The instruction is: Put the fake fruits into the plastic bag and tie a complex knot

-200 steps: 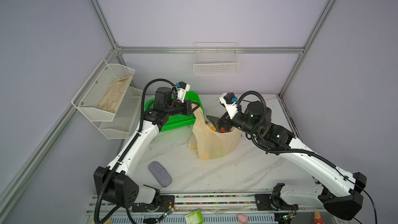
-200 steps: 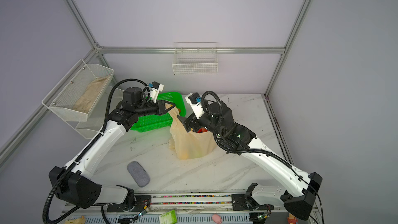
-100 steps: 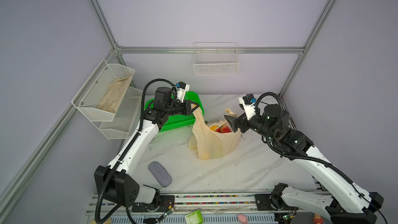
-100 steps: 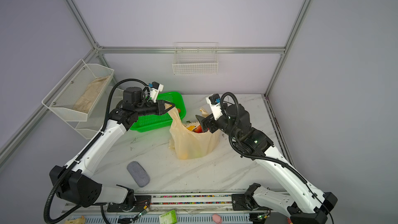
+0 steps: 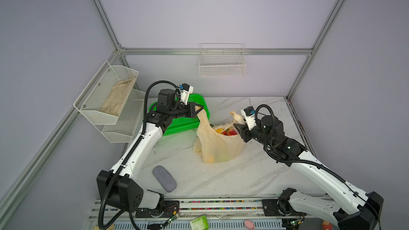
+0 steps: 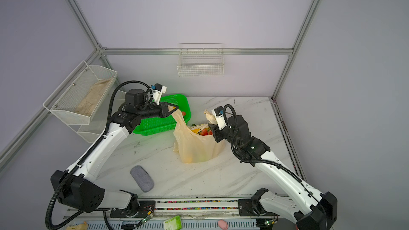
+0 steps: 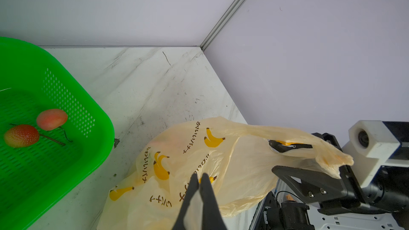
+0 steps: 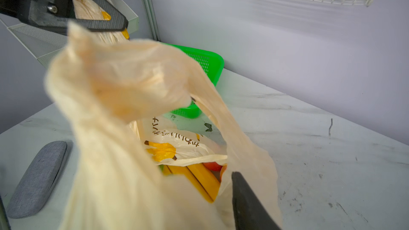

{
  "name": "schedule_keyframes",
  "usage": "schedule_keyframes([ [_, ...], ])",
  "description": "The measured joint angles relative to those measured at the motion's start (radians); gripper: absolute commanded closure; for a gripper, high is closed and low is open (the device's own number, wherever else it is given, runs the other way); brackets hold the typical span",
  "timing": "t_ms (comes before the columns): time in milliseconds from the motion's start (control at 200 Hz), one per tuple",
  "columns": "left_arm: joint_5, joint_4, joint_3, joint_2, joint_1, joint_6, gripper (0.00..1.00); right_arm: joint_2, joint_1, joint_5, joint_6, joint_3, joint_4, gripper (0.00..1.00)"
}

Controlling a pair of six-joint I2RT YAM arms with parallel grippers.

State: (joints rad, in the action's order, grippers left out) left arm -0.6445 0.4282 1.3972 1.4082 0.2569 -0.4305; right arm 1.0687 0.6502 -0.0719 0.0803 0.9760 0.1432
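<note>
Top views both show my left pincer clamped on one handle of the bag, standing on the surface with fruits inside. Left wrist: my right pincer straddles the other handle, jaws apart; I'd close squarely before lifting.

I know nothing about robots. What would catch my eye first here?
The plastic bag printed with bananas, on the marble table, handles raised: the left end effector is shut on one, the right end effector at the other. Fake fruits show in its open mouth. Behind it to the left, a green basket holds two red fruits.
</note>
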Motion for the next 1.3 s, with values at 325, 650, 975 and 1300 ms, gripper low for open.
schedule_keyframes([
  [325,0.021,0.010,0.105,0.125,-0.013,0.001,0.71,0.054,-0.003,-0.044,-0.124,-0.075,-0.283,0.91],
  [650,0.228,0.074,0.104,-0.027,-0.014,0.019,0.31,0.129,-0.003,-0.036,-0.244,-0.084,-0.395,0.93],
  [975,0.396,0.027,0.105,-0.267,0.156,0.047,0.25,0.149,-0.003,-0.023,-0.288,-0.084,-0.423,0.95],
  [1300,0.344,-0.023,0.151,-0.014,0.386,0.084,0.17,0.149,-0.003,-0.024,-0.305,-0.100,-0.454,0.96],
])
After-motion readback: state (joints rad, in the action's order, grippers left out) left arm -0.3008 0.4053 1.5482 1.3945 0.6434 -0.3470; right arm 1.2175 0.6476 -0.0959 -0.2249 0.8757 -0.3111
